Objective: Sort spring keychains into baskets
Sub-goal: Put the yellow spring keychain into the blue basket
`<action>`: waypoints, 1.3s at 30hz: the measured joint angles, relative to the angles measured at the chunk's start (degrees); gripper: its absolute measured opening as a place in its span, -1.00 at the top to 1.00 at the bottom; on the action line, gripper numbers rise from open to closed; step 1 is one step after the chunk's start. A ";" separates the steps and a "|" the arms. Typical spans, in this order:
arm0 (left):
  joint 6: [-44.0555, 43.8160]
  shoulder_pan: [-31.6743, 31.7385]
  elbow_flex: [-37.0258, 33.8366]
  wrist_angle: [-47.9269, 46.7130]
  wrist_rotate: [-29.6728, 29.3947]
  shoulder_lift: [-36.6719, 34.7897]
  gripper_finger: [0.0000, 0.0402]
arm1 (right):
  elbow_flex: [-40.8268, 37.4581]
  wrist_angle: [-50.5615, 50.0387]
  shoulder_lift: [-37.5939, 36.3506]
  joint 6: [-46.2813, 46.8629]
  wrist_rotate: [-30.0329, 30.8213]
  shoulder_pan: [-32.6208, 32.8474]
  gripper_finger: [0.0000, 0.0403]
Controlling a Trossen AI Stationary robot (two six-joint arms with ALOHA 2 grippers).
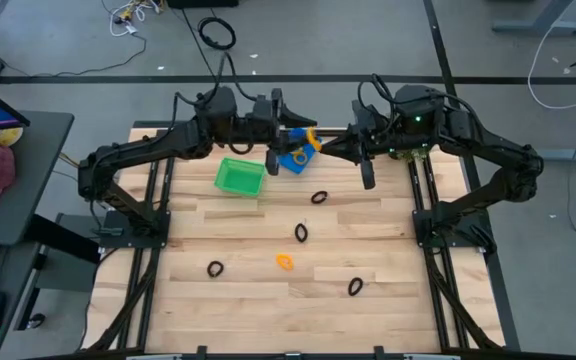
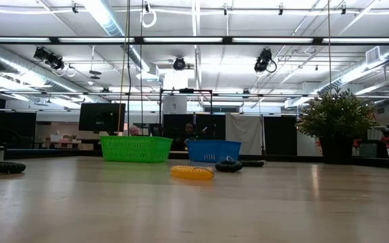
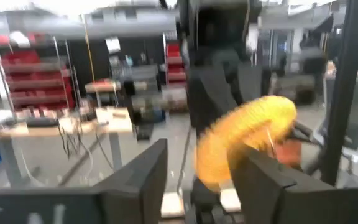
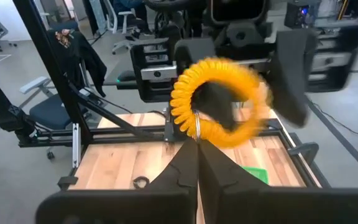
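Note:
My right gripper [image 4: 197, 163] is shut on an orange spring keychain [image 4: 219, 102], held in the air over the blue basket [image 1: 293, 160]. My left gripper [image 3: 207, 186] faces it from the table's left. It is open, with the orange coil [image 3: 244, 137] between its fingers. Whether the coil touches a finger, I cannot tell. The green basket [image 1: 239, 176] stands to the left of the blue one. Several black keychains [image 1: 301, 233] and one orange one [image 1: 285, 262] lie flat on the wooden table. My right gripper pinches the orange keychain between its two shut fingertips, at the small metal ring on the coil's lower edge [image 4: 196, 132]. The fingers reach in roughly level from the table's right. The looped coil stands up beyond the fingertips, lifted clear of the table and the baskets.
In the low view the green basket [image 2: 136, 148] and the blue basket [image 2: 213, 150] stand at the far side, with an orange keychain [image 2: 192, 172] and a black one [image 2: 228, 166] in front. A potted plant [image 2: 340, 121] stands at the right. The table's rails [image 1: 423, 215] run along both sides.

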 joint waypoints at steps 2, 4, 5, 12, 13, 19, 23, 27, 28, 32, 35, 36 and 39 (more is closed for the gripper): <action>0.00 -0.02 0.02 -2.77 0.05 -0.76 0.01 | 0.00 -1.03 -0.75 -0.40 0.97 0.00 1.00; 0.11 -0.01 0.00 -5.10 0.04 -1.76 -0.07 | 0.00 -1.95 -1.53 -0.36 1.01 0.00 1.00; 0.20 0.00 0.00 -6.32 0.04 -2.27 -0.10 | 0.00 -2.64 -2.03 -0.32 1.05 0.00 1.00; 0.44 -0.01 0.03 -13.52 -1.02 -5.78 -0.15 | 0.00 -8.35 -5.54 1.19 1.03 0.00 1.00; 0.44 0.00 0.04 -15.11 -1.38 -6.31 -0.15 | 0.00 -9.17 -6.06 1.51 1.03 0.00 1.00; 0.54 -0.02 0.02 -22.83 -6.41 -7.69 -0.15 | 0.00 -12.99 -8.47 3.01 1.03 0.00 1.00; 0.04 -0.02 0.02 -23.72 -6.53 -7.70 -0.15 | 0.00 -12.81 -8.98 3.07 1.03 0.00 1.00; -0.25 -0.04 0.02 -24.08 -6.55 -7.70 -0.15 | 0.00 -11.64 -8.10 2.94 1.97 0.00 1.00; -0.41 -0.04 0.02 -24.22 -6.53 -7.70 -0.15 | 0.00 -10.94 -7.49 2.56 2.01 -0.06 1.00; -0.55 -0.04 0.02 -24.33 -6.55 -7.70 -0.15 | 0.00 -7.57 -4.35 1.61 2.02 -0.55 1.00; -0.65 -0.54 0.02 -26.40 -7.11 -7.70 -0.15 | 0.00 -6.15 -1.51 1.61 1.88 -0.66 1.00; -0.89 -0.87 0.02 -27.53 -7.63 -7.69 -0.15 | 0.00 -5.94 -0.63 1.59 1.78 -0.84 1.00; -1.29 -1.84 0.02 -31.73 -9.45 -8.25 -0.14 | 0.00 -5.10 1.81 2.23 0.47 -1.53 1.00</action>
